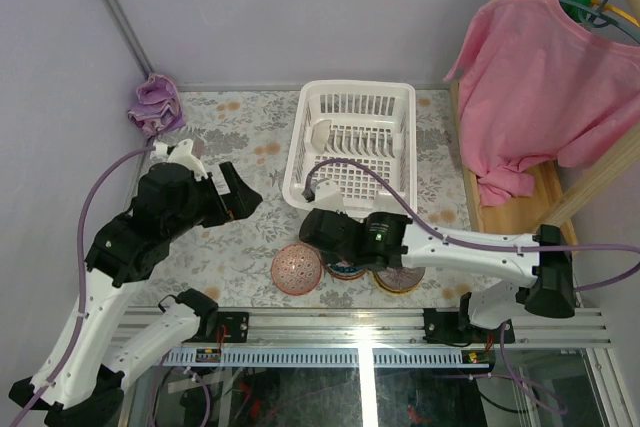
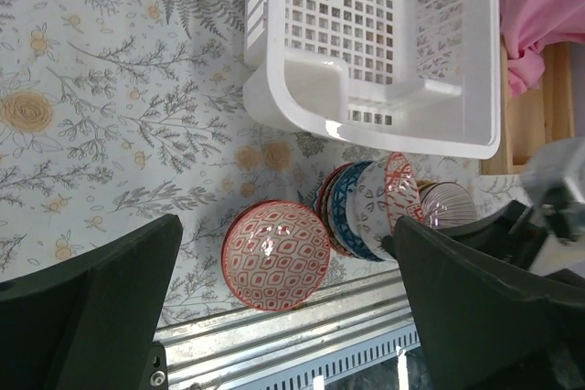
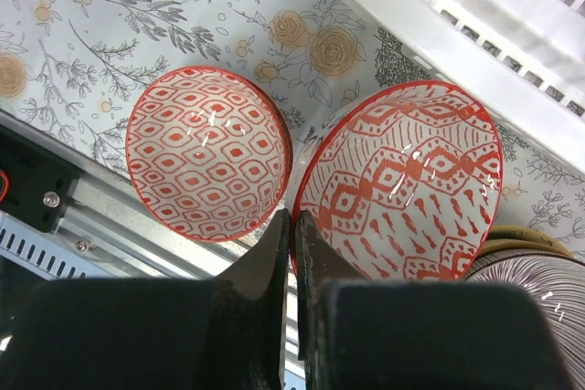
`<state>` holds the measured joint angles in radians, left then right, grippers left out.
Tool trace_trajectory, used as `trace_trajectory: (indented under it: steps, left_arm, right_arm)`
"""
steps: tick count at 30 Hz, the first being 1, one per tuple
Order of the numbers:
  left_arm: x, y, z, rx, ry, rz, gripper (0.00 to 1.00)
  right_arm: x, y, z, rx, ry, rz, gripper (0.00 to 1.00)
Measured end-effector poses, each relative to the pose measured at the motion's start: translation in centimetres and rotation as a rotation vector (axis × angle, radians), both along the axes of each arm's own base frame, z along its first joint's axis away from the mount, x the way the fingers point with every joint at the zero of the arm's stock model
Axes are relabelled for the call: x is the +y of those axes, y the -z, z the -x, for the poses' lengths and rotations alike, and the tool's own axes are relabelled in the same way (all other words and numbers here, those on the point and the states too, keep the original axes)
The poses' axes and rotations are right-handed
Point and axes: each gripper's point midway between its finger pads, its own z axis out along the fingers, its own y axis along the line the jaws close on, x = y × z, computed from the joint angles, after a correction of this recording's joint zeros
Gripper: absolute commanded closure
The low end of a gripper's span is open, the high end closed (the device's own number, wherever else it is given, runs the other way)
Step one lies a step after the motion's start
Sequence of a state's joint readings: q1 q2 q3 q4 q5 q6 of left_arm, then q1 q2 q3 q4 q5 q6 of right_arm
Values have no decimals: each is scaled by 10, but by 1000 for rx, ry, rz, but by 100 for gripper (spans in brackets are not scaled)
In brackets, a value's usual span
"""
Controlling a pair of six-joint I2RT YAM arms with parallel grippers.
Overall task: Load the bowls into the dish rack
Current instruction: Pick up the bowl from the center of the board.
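1. Closest to me, a metal rail (image 1: 400,332) runs along the near edge of the flowered tabletop (image 1: 230,137).
2. Just past the rail, a diamond bowl (image 3: 208,163) with a red pattern sits open side up on the tabletop, on its own.
3. Right beside it, the right tool (image 3: 292,244) has its two fingers pinched tight together on the near rim of a zigzag bowl (image 3: 402,184), also red. The left wrist view shows that bowl tipped steeply on edge.
4. Beneath the zigzag bowl, more bowls (image 2: 356,212) sit nested in an upright stack, one of them blue. A purple-striped bowl (image 3: 539,299) sits to the right, with a tan rim peeking out next to it.
5. The left tool (image 1: 240,192) hangs over the tabletop to the left of the bowls, jaws spread wide and holding nothing.
6. Beyond the bowls stands the white dish rack (image 1: 400,107), its near corner just behind the zigzag bowl. I can see no bowl in it.
7. A crumpled purple cloth (image 1: 156,102) lies in the far left corner.
8. At the far right, a pink shirt (image 1: 550,87) hangs over a wooden frame.
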<state>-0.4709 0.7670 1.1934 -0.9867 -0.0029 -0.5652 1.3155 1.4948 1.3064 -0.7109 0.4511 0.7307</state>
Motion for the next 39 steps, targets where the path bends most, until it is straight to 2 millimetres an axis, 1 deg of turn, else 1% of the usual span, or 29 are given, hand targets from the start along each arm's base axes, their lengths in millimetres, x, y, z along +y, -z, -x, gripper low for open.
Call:
trace_trajectory:
  steps: [3,5,8,11,13,15,18,23,27,33,39]
  left_arm:
    - [-1,13,3,27,8,-6,0]
    - [-1,25,6,53,16,-9,1]
    - [-2,32,9,70,22,-11,1]
    - [-2,32,10,69,27,-6,1]
    - [-3,32,11,69,30,-4,1]
    - [-3,31,11,69,33,-2,2]
    - [-4,31,11,70,34,-1,2]
    - [-4,33,10,77,36,-4,2]
    - [-5,34,9,84,36,-7,2]
    - [-5,34,9,85,36,-8,2]
    - [-5,34,9,84,36,-7,2]
  right_arm:
    - [-5,-2,3,2,-1,-47,100]
    - [-9,2,6,18,0,-73,100]
    - [-15,13,7,44,9,-93,99]
    - [-17,24,8,65,19,-123,97]
    - [-18,25,8,71,22,-155,95]
    - [-18,23,7,74,28,-190,90]
    - [-19,21,6,82,39,-230,78]
    - [-20,21,7,98,48,-240,66]
    - [-19,26,6,110,52,-207,62]
    - [-12,35,5,136,48,-137,58]
    - [-10,38,8,152,21,-96,58]
